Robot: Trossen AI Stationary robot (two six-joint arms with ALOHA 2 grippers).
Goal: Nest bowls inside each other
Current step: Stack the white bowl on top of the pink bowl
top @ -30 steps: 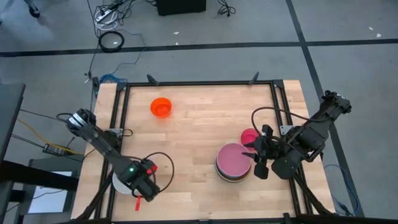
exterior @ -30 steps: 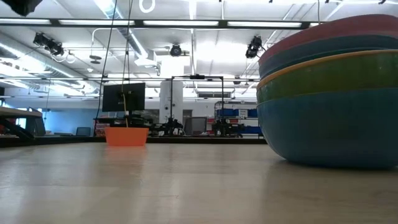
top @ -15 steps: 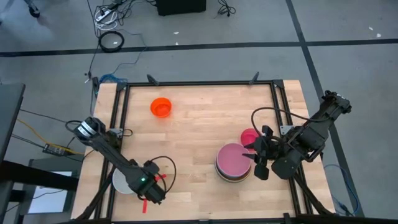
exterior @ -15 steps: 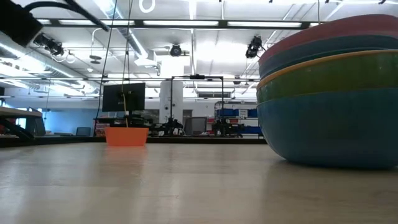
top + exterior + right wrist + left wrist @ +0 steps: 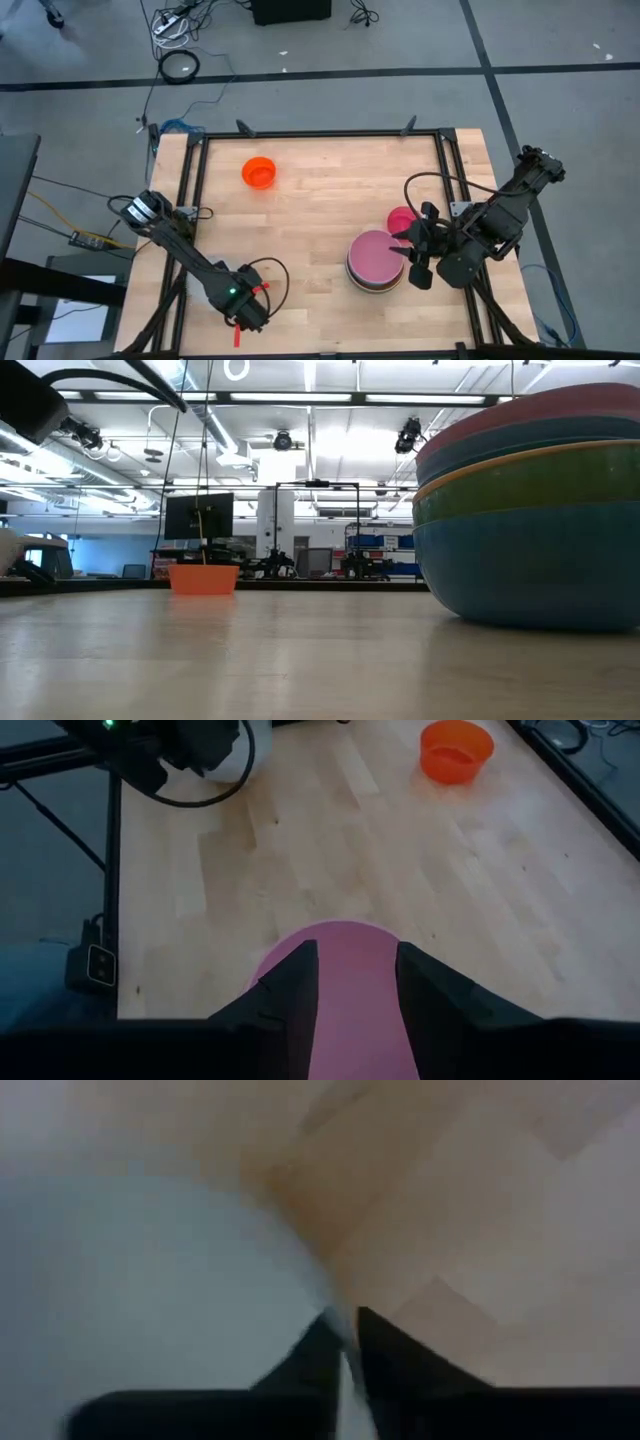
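Note:
A white bowl [image 5: 150,1280] sits at the table's near left, mostly hidden under my left arm in the high view. My left gripper [image 5: 244,310] points down and is shut on its rim. A stack of nested bowls [image 5: 375,262], pink on top, stands at the near right. My right gripper [image 5: 412,256] hovers open beside and above that stack, its fingers apart over the pink bowl [image 5: 345,980]. A small magenta bowl [image 5: 401,217] rests behind the stack. An orange bowl [image 5: 258,172] stands alone at the far left. My left gripper pinches the white bowl's rim [image 5: 343,1342] between its two fingers [image 5: 385,1355], one inside the bowl and one outside. The fingers come from above, pointing down. Whether the bowl still rests on the table does not show.
A black metal frame [image 5: 196,180] runs round the wooden tabletop [image 5: 320,200]. Bare wood lies between the orange bowl and the stack. In the low view the stack [image 5: 530,510] fills the right side, with the orange bowl [image 5: 204,578] far behind.
My left gripper has come down over the white bowl and turned a little, so the arm now covers most of the bowl in the high view. A pale edge has appeared at the left of the low view.

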